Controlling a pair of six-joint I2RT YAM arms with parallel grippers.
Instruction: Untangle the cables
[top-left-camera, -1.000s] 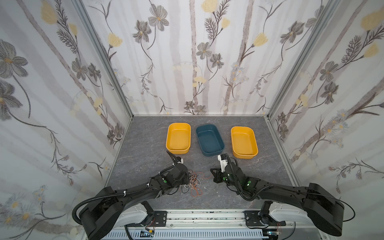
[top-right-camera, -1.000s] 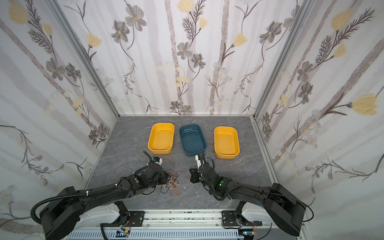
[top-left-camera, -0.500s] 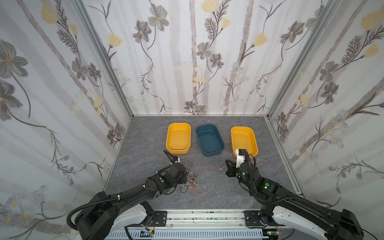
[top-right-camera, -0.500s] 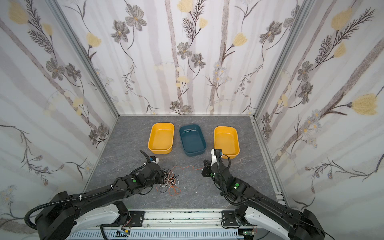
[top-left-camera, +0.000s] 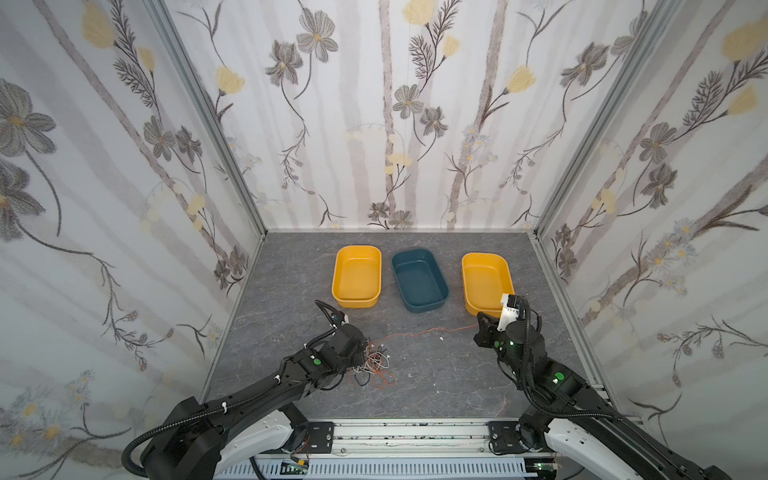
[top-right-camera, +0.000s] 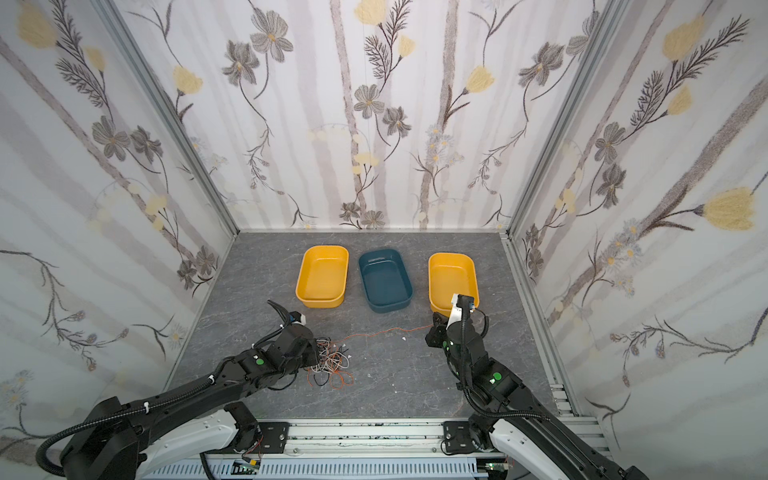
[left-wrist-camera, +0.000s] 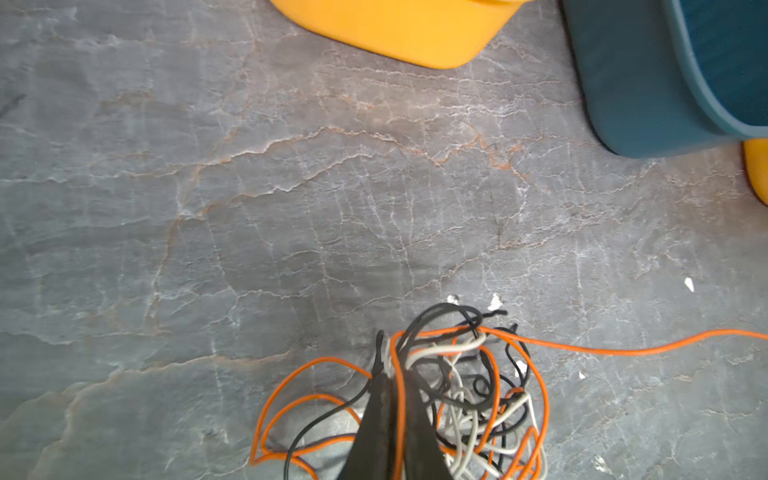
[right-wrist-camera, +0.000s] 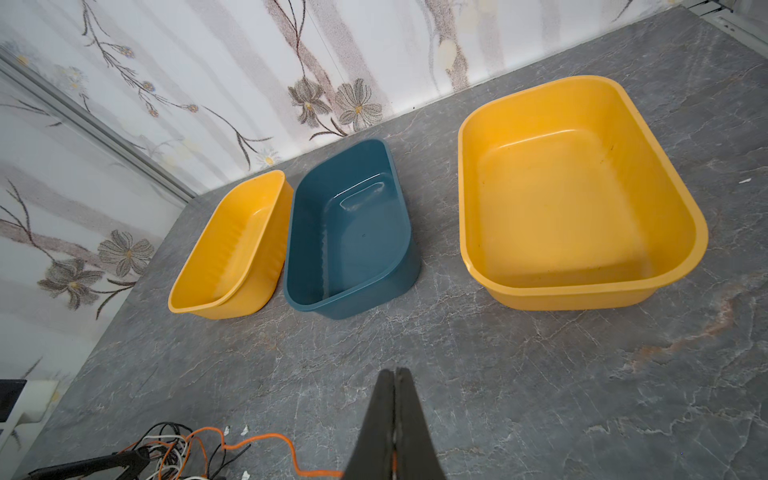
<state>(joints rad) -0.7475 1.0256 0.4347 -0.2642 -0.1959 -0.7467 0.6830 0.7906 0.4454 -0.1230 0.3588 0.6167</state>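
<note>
**Cables.** The cables lay as a loose knot of orange, white and black strands on the grey surface, near and left of centre. The knot itself showed no clear long axis. One orange cable left the far edge of the knot and stretched rightward across the surface. Its long axis ran left to right, drifting slightly toward the far side at its right end. It ran nearly straight with small kinks. Whether it touched the surface along that run could not be told.

**Left pincer.** The left pincer entered the knot from its left side. Its fingers were drawn almost together, with an orange strand running between them. Black and white loops crowded round the tips. It was clamped on the cables.

**Right pincer.** The right pincer stood at the right of the scene, just near of the right yellow tray and apart from it. Its fingers were pressed together. The orange cable entered them from the left, and a trace of orange showed in the seam. It was clamped on that cable.

**Trays.** The left yellow tray, the blue tray and the right yellow tray stood in a row across the far part of the surface. All three were apart from the knot.
</note>
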